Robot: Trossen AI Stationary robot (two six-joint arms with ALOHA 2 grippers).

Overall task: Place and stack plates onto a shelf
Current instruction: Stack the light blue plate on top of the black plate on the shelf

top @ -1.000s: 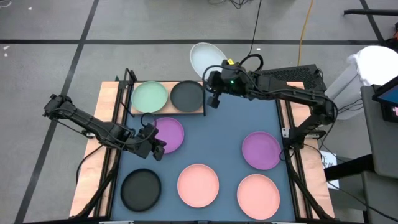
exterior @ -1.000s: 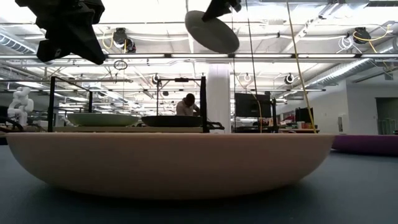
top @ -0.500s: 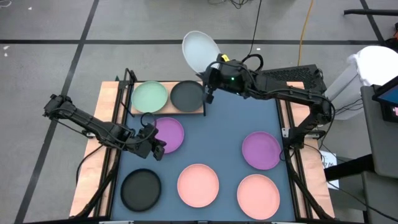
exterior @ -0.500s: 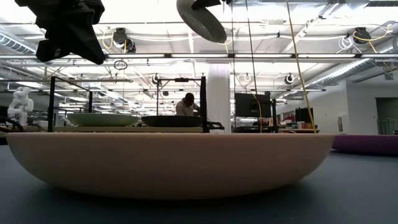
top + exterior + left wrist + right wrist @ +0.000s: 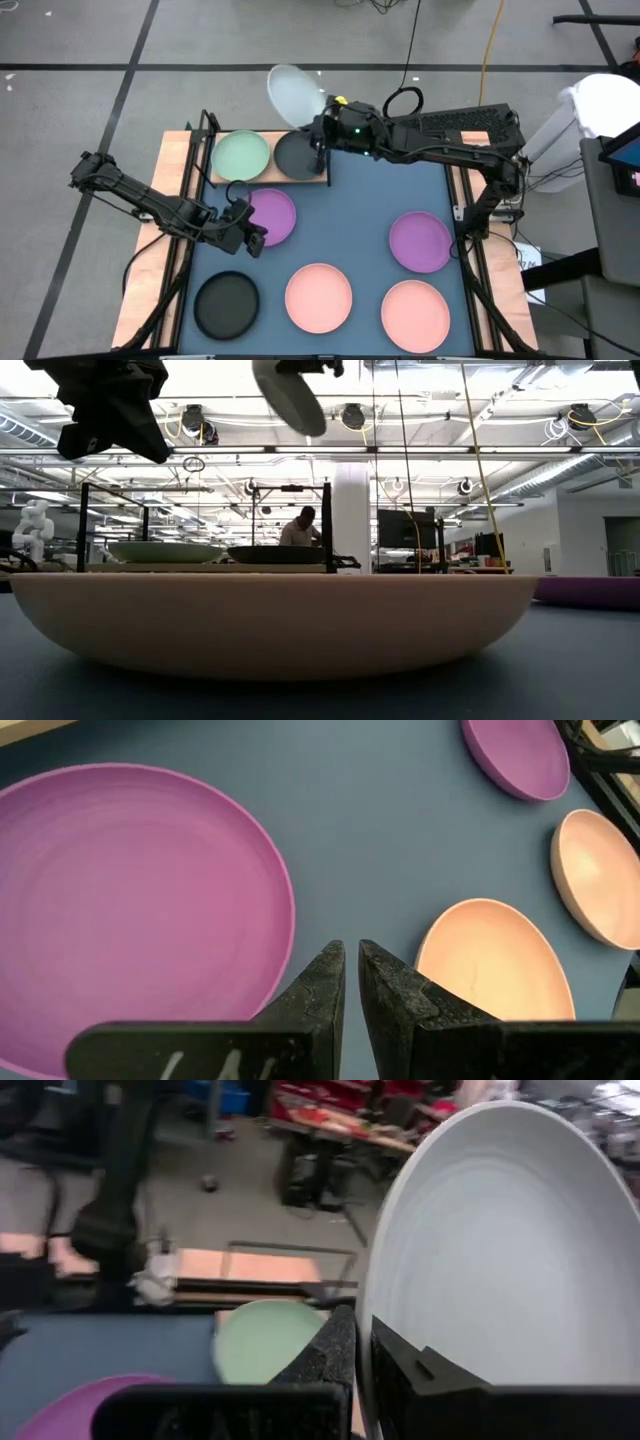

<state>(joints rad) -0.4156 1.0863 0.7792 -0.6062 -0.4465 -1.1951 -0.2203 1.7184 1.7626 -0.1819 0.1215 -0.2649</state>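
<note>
My right gripper point(image 5: 322, 127) is shut on the whitish plate point(image 5: 296, 95), held high above the shelf's right end; the plate also shows in the low view point(image 5: 290, 395) and in the right wrist view point(image 5: 500, 1250). The light-wood shelf point(image 5: 262, 180) carries a pale green plate point(image 5: 243, 156) and a black plate point(image 5: 299, 155) side by side. My left gripper point(image 5: 252, 240) is shut and empty, hovering by the near-left rim of a purple plate point(image 5: 272, 216), which lies on the mat. My right gripper pinches the whitish plate's rim point(image 5: 366, 1342) between its two fingers, one finger on the hollow side and one on the underside. The fingers reach level from the table's right. The plate is lifted clear and stands steeply tilted, its far edge up.
On the blue-grey mat point(image 5: 350, 220) lie another purple plate point(image 5: 420, 241), two salmon plates point(image 5: 319, 297) point(image 5: 415, 315) and a black plate point(image 5: 226, 305). The shelf's black posts point(image 5: 206, 130) stand at its corners. A person shows far behind the shelf in the low view point(image 5: 303, 526).
My right gripper has carried the whitish plate toward the table's left edge, from beyond the shelf's right end to above the black plate. The plate stays lifted clear and has tipped steeper. My left arm has kept still.
</note>
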